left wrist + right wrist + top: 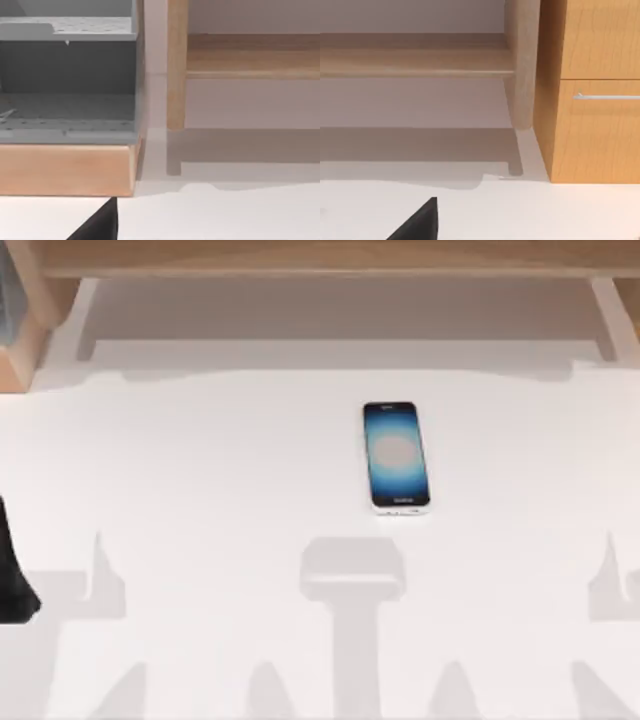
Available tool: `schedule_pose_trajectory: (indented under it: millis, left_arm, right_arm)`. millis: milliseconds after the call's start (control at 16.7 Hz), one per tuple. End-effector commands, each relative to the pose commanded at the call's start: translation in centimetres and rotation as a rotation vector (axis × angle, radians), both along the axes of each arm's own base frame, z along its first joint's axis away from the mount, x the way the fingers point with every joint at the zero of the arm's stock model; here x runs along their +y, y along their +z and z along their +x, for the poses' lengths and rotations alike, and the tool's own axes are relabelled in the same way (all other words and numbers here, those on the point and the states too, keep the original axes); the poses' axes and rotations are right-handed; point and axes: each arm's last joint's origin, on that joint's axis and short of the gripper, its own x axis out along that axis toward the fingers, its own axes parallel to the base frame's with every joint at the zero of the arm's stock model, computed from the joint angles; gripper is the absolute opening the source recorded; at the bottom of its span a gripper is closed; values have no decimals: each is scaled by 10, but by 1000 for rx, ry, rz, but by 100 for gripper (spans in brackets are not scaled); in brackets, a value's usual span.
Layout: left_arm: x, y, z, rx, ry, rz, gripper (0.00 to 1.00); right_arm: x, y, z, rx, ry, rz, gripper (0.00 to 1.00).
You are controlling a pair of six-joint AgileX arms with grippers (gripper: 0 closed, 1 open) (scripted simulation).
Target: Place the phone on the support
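Phone placement status, view by view.

Top view
- Phone (396,456): just right of frame centre, flat on the white table (200,460), lit screen up, long edges running up and down the frame.
- Set well apart from both frame edges, with bare surface on every side. Judged a start pose chosen to leave free approach from left or right.
- Flat pose, thin white edge: expect a grasp across the short width and a careful lift off the surface.
- Left arm (12,575): dark mass at the left edge, lower half of frame, parked well apart from the phone.
- Wooden shelf (320,260) along the top edge.

Left wrist view
- Left end effector (97,225): dark wedge at the bottom edge, left of centre, over the table. Spread or pressed together: cannot tell.
- Aimed at a grey shelving unit (67,75) in the upper left and a wooden post (176,65) at centre, not at the phone. Judged an idle pose.

Right wrist view
- Right end effector (417,222): dark wedge at the bottom edge, left of centre. State: cannot tell.
- Aimed at a wooden cabinet (595,125) on the right, with its drawer handle (607,96).

Progress: phone untouched on the table, task judged not yet begun. Confirm the support position before committing to a grasp.
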Motion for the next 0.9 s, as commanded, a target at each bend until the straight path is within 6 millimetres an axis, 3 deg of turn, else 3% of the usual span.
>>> schedule_pose_trajectory:
  millis: [240,420,660,780,900]
  left_arm:
    - [0,0,0,0,0,0,100]
    - [0,0,0,0,0,0,100]
    - [0,0,0,0,0,0,100]
    - [0,0,0,0,0,0,100]
    - [0,0,0,0,0,0,100]
  right_arm:
    - [0,6,0,18,-2,9,100]
    - [0,29,1,92,-9,44,100]
    - [0,89,17,265,-28,115,100]
    - [2,127,39,373,-41,150,100]
    - [5,161,72,500,-54,178,100]
